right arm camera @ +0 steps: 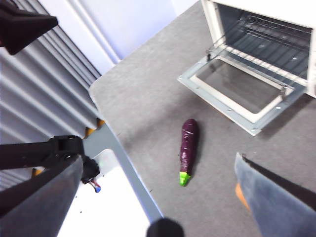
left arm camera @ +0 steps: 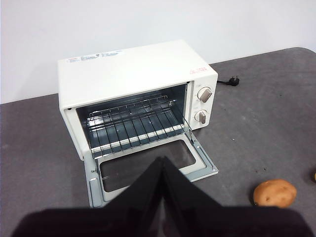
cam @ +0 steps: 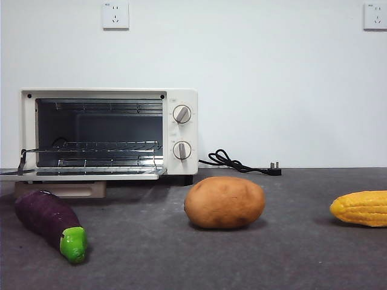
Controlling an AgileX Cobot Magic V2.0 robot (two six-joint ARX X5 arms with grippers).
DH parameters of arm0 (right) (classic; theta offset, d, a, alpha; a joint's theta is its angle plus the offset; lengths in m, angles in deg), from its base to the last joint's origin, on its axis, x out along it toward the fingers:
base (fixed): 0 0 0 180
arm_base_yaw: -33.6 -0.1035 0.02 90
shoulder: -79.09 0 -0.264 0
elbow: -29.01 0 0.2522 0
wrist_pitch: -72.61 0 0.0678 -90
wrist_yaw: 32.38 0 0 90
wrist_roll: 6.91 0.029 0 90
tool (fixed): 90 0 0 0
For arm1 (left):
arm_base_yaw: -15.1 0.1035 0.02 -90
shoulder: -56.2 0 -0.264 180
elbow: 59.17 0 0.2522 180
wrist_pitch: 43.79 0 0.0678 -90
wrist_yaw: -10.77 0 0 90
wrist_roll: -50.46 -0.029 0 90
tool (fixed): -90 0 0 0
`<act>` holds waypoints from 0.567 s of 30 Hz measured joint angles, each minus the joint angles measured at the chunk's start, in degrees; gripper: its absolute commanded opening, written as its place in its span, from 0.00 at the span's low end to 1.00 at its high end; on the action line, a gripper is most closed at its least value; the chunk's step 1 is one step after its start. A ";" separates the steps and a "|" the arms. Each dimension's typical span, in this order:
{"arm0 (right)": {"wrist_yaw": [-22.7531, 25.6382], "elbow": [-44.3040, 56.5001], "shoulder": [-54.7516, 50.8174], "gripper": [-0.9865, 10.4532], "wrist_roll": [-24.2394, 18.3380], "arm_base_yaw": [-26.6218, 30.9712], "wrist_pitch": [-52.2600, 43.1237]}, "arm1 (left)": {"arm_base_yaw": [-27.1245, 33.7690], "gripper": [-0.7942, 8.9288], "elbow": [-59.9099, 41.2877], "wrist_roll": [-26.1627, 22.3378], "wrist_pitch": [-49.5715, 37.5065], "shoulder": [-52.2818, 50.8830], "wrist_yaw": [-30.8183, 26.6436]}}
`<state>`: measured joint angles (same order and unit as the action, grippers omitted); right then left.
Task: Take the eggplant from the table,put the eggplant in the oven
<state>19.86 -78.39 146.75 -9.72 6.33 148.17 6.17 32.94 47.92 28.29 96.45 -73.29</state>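
Note:
The dark purple eggplant (cam: 49,223) (right arm camera: 188,146) lies on the grey table (cam: 290,260), just in front of the oven's left side, its green stem cap pointing away from the oven. The cream oven (cam: 109,132) (left arm camera: 133,94) (right arm camera: 261,74) stands with its glass door folded down flat and its wire rack bare. My right gripper (right arm camera: 159,159) hangs high above the eggplant, open wide and holding nothing. High in front of the oven's open mouth, my left gripper (left arm camera: 163,165) is shut and empty. Neither arm shows in the front view.
A brown potato (cam: 224,202) (left arm camera: 275,193) sits mid-table and a yellow corn cob (cam: 361,208) at the right. The oven's black cord and plug (cam: 242,164) lie behind them. The table's front edge (right arm camera: 123,148) runs close beside the eggplant.

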 measured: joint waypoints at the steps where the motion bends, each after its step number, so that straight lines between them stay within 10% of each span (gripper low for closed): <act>1: 0.07 -0.04 0.52 0.66 0.00 -1.01 -0.15 | 0.00 0.08 0.00 0.00 -0.02 0.00 0.00; 17: 14.34 -0.11 21.46 0.66 0.72 -23.21 -7.50 | 0.00 0.08 0.00 -1.11 1.20 0.02 0.00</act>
<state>34.20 -78.50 168.21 -9.00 -16.88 140.68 6.17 32.94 46.80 29.50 96.47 -73.29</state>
